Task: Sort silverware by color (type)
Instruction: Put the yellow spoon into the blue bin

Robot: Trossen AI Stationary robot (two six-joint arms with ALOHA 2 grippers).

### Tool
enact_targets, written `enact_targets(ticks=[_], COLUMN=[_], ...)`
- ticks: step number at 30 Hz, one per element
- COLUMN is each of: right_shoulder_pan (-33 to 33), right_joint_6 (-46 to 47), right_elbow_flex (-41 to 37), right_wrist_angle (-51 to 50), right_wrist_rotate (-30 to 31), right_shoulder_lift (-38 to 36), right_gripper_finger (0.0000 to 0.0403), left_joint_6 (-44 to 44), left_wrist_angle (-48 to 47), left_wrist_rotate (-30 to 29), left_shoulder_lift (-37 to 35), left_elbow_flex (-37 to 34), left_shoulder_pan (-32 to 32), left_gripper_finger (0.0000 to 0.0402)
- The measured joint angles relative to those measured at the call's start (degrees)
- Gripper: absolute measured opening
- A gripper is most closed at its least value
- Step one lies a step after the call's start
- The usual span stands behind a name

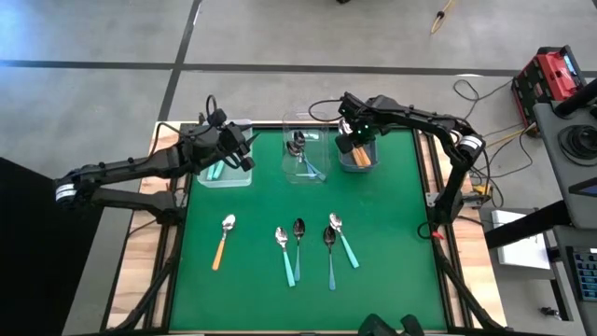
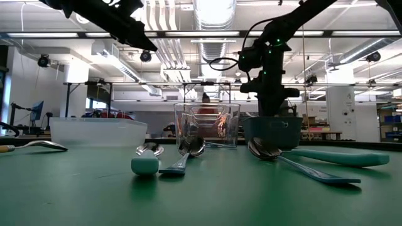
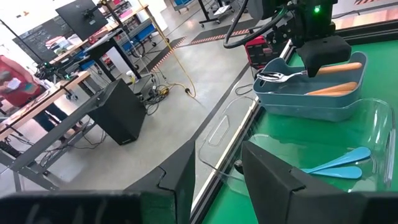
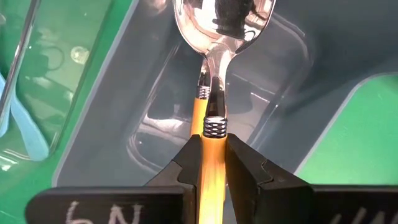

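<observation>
My right gripper (image 1: 354,147) (image 4: 211,149) points steeply down over the grey bin (image 1: 360,161) at the far right, shut on an orange-handled spoon (image 4: 217,37). Another orange-handled spoon (image 3: 333,89) lies in that bin beneath it. My left gripper (image 1: 244,155) (image 3: 217,165) hangs open above the left clear bin (image 1: 227,174), with nothing between its fingers. The middle clear bin (image 1: 306,159) holds blue-handled spoons (image 3: 336,163). One orange-handled spoon (image 1: 224,241) and several teal- and blue-handled spoons (image 1: 298,250) lie flat on the green mat. My right gripper pinches the spoon's orange handle (image 4: 211,163) between its two fingers, just behind the ringed metal collar (image 4: 214,127) at the bowl end. The fingers come from above and lie across the handle. The spoon lies about level at the bin's top, bowl (image 3: 273,76) toward the bin's far end.
The three bins stand in a row along the mat's far edge. The loose spoons lie in a row across the near half of the mat (image 1: 392,243). Wooden table strips (image 1: 173,233) border the mat on both sides. Cables and a red case (image 1: 550,79) lie beyond the far right corner.
</observation>
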Motion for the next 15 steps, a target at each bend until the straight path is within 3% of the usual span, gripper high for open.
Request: enact_targets(ticks=[15], right_shoulder_pan=[0.00], right_joint_6=[4.12], right_elbow_flex=[-2.93], right_wrist_angle=[0.64], right_wrist_rotate=[0.51], right_shoulder_lift=[0.00], right_gripper_finger=[0.0038], left_joint_6=[0.02], left_wrist_angle=[0.00], left_wrist_rotate=[0.02], left_shoulder_lift=[0.00], left_elbow_flex=[-0.02], left_shoulder_pan=[0.01], left_gripper_finger=[0.0113])
